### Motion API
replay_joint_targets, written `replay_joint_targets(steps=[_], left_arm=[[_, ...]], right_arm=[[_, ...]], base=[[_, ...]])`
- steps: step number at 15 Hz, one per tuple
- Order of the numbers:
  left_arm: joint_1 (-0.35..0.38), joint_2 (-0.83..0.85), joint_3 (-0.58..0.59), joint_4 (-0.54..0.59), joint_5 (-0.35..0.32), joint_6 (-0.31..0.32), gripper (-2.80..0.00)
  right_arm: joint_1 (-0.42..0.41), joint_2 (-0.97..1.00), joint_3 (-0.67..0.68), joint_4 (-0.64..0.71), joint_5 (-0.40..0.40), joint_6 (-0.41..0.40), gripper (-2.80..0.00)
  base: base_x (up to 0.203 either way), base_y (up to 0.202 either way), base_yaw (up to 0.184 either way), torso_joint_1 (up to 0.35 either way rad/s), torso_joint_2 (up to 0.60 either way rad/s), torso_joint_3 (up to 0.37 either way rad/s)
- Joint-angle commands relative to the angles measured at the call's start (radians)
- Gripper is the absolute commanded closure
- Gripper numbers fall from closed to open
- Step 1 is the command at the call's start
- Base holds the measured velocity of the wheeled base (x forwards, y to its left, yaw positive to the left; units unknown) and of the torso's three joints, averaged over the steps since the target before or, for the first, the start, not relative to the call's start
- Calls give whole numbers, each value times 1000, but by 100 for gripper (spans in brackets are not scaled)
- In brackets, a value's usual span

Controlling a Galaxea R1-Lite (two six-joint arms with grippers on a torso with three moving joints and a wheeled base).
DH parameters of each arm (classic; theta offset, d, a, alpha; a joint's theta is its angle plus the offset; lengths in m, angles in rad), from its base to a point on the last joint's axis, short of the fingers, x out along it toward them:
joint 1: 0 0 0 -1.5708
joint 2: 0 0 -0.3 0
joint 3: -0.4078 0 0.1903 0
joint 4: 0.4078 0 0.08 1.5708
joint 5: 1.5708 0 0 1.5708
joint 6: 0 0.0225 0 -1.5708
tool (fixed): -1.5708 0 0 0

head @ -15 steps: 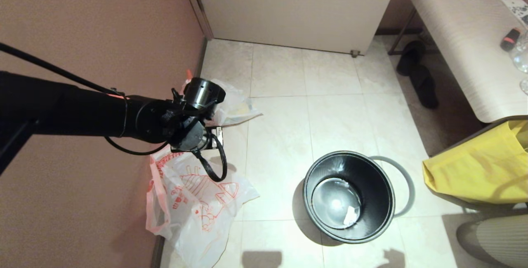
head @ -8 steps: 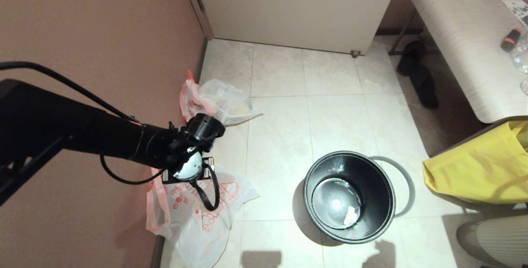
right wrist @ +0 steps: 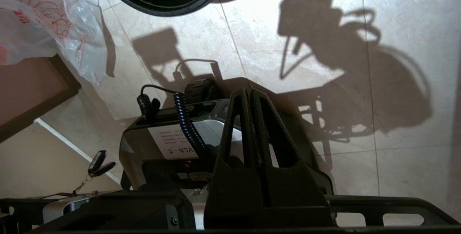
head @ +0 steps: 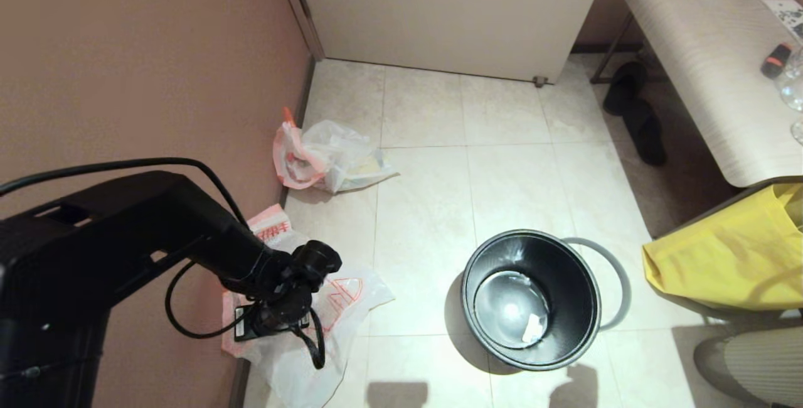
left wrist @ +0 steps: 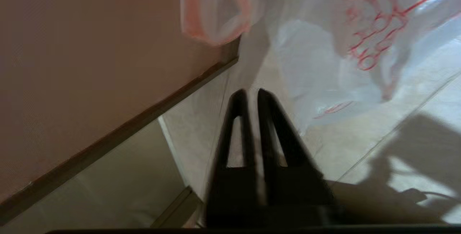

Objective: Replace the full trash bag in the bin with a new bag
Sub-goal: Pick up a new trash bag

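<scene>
Bin (head: 531,298) stands on the tile floor (head: 426,207), black, unlined, a white scrap at its bottom; grey ring (head: 618,276) lies just beside it on the far right side. Full trash bag (head: 326,158) sits against the pink wall (head: 144,56), well apart from the bin, near the door (head: 445,12). New bag (head: 326,326) lies flat on the floor by the wall, red house print up. Left gripper (left wrist: 248,95) low over the near part of the new bag, fingers pinched together with nothing between them; bag plastic just beyond the tips. Right gripper (right wrist: 248,93) clenched, empty, hanging over the robot's own base. Yellow bag (head: 728,257) at far right, beside a bench (head: 709,37).
</scene>
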Motion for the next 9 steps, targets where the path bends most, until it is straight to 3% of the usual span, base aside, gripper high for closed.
replay_joint_targets(steps=[1, 3, 5, 9], left_arm=[[16, 26, 61, -53, 1, -4, -280], [39, 33, 128, -193, -21, -1, -280], [51, 49, 149, -242, -73, 1, -280], [80, 57, 202, -324, -72, -3, -280]], right_arm=[[0, 30, 4, 0, 1, 3, 0], [0, 34, 3, 0, 1, 3, 0], [0, 34, 4, 0, 2, 3, 0], [1, 36, 17, -3, 4, 3, 0]], base=[[0, 0, 0, 0, 0, 0], [0, 0, 0, 0, 0, 0], [0, 0, 0, 0, 0, 0], [0, 0, 0, 0, 0, 0]])
